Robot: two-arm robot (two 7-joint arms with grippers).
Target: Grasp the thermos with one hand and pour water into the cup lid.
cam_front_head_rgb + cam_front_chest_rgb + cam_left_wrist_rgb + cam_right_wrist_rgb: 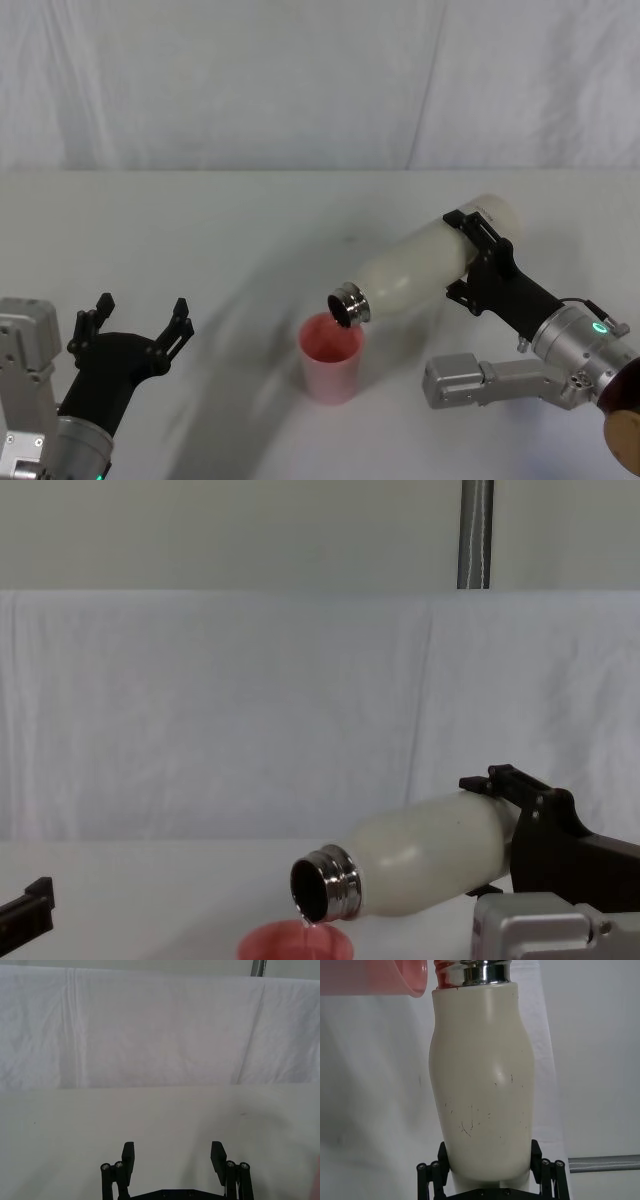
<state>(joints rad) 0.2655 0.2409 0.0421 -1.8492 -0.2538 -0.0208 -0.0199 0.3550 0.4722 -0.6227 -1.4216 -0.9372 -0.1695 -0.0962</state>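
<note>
One right tool (470, 258) clamps the tilted thermos (425, 262); chest view shows water dripping into the cup lid (296, 944).

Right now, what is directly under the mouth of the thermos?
The pink cup lid stands on the table under the steel mouth of the tilted thermos, held by the right gripper. The cup's inside bottom is hidden.

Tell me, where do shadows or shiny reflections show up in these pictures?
Head view: soft grey shadows streak the table left of the cup lid. Chest view: the steel neck of the thermos glints. Right wrist view: a faint highlight sits on the bottle's matte side.
</note>
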